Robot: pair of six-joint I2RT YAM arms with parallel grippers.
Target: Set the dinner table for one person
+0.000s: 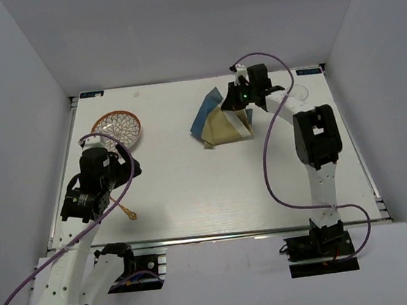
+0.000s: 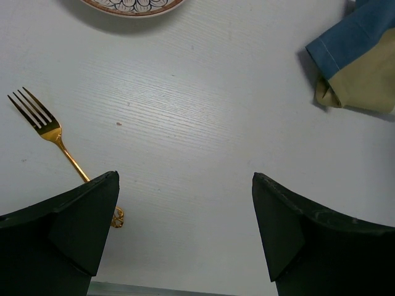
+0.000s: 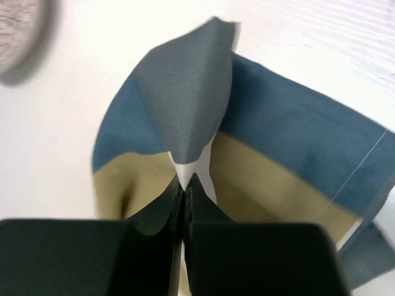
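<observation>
Saw the table [image 1: 194,198] spread under both arms and filling the workspace, with the plate [image 1: 117,128] at its far left, the fork [image 1: 126,211] nearer on the left, and the mat [image 1: 222,124] bunched at the far middle, well apart from the plate. Found the right gripper [image 3: 185,191] pressed together on a fold of the mat, with blue and tan cloth tented up toward the pinch and the rest sagging onto the table. Found the left gripper [image 2: 184,188] spread wide and empty, well above bare table, with the fork just beside its left finger. Judged the step in hand as getting the mat laid flat toward the near middle, ahead of plate and fork. Called for a lift high enough to let the hanging folds drop open, then a slow drag so as to land the trailing edge first and pull the cloth smooth behind it. Could not tell from the wrist view whether one layer or several sat in the pinch; risked a doubled or twisted mat if several. Looked wise to bring the left gripper across to an opposite corner for a stretch, and to steer the drag clear of plate and fork.
</observation>
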